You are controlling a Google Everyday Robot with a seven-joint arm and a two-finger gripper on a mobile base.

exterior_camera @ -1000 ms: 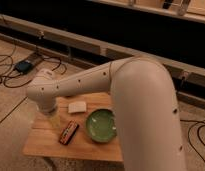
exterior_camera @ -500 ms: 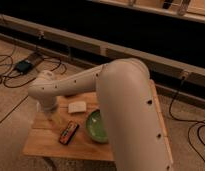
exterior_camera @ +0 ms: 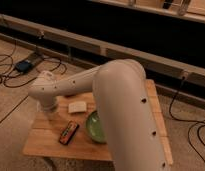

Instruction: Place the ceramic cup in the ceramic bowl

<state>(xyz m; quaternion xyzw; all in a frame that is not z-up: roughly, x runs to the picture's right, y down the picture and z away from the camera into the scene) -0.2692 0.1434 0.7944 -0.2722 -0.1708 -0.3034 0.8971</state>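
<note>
Wooden table [exterior_camera: 46,142] with the ceramic bowl [exterior_camera: 94,129], more hidden by the arm [exterior_camera: 121,100] than before. The gripper [exterior_camera: 50,106] hangs over the table's left rear corner. Whether it is clenched or released cannot be told.

arm [exterior_camera: 71,88] hides pincer beneath its tip, and half the ceramic bowl [exterior_camera: 94,128].

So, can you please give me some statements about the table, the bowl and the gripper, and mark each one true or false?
1. The ceramic bowl stands on the wooden table. True.
2. The white block lies inside the bowl. False: it lies on the table, beside the bowl.
3. The arm hides part of the bowl. True.
4. The gripper hovers over the bowl. False: it is at the table's far end, beyond the white block.
</note>
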